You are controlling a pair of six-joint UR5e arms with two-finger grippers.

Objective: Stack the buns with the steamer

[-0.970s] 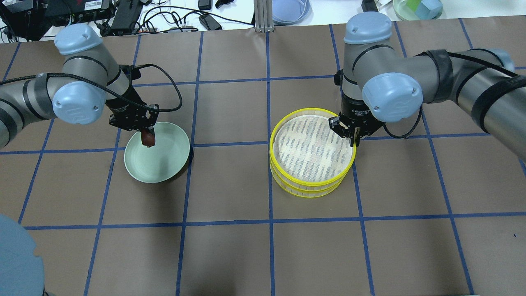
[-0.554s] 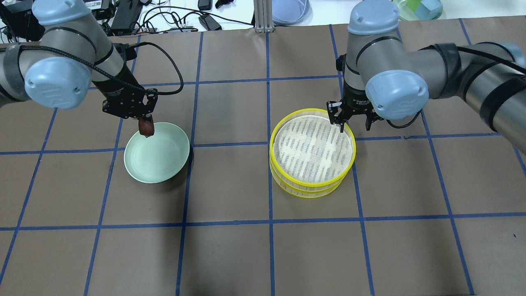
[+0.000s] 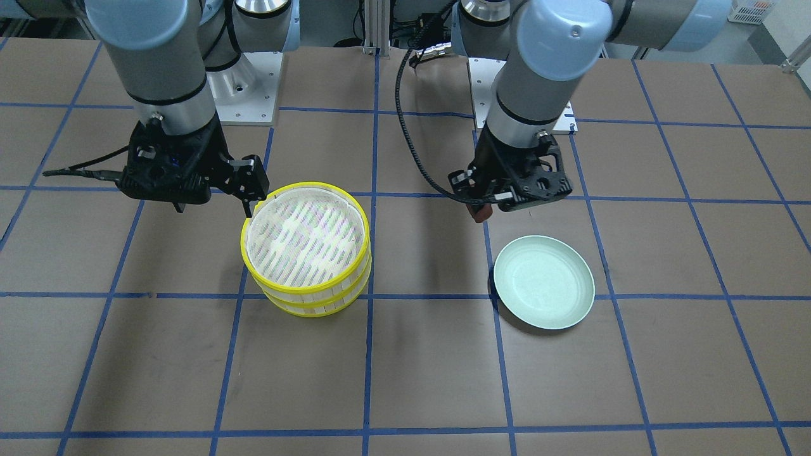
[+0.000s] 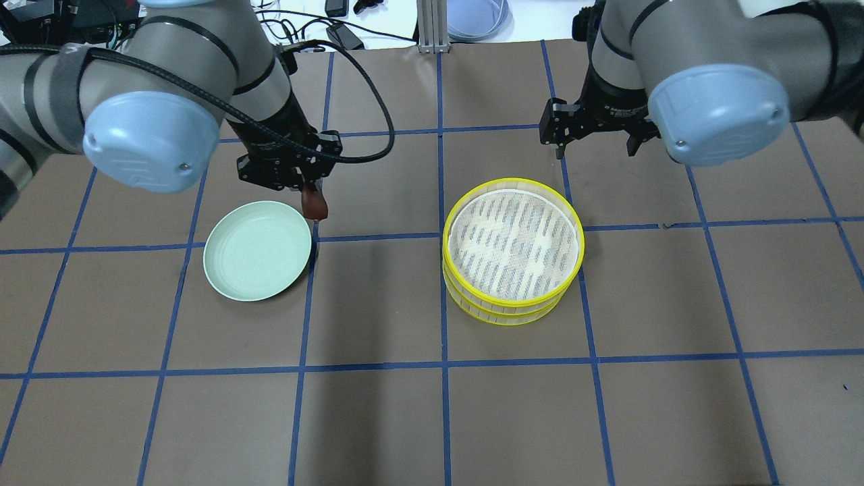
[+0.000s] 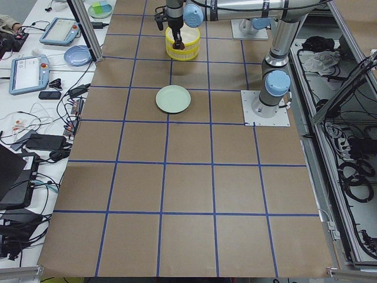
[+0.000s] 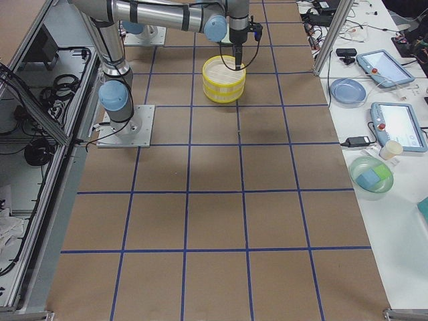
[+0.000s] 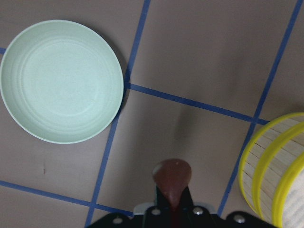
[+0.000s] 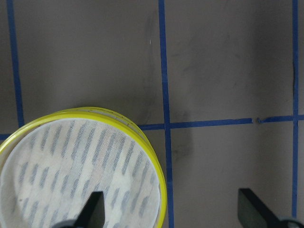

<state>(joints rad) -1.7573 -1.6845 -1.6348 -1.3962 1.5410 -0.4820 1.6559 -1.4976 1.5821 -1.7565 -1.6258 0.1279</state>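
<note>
Transfer of the dark bun, overhead view. The left gripper (image 4: 309, 192), clamped on the reddish-brown bun (image 4: 315, 204), had lifted off the pale green plate (image 4: 229, 270) and hung just past its rim at two o'clock, with the yellow steamer (image 4: 513, 307) away toward three o'clock. The right gripper (image 4: 595, 150), jaws wide and empty, had withdrawn from the steamer's rim to its one o'clock. The carry to the steamer seemingly remained. The cream bun's whereabouts could not be told.

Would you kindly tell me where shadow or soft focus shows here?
Overhead view: crisp, with a shadow along the right edge of the green plate. Left wrist view: the reddish-brown bun, near the lens, looks soft. Right wrist view: the steamer is cropped.
</note>
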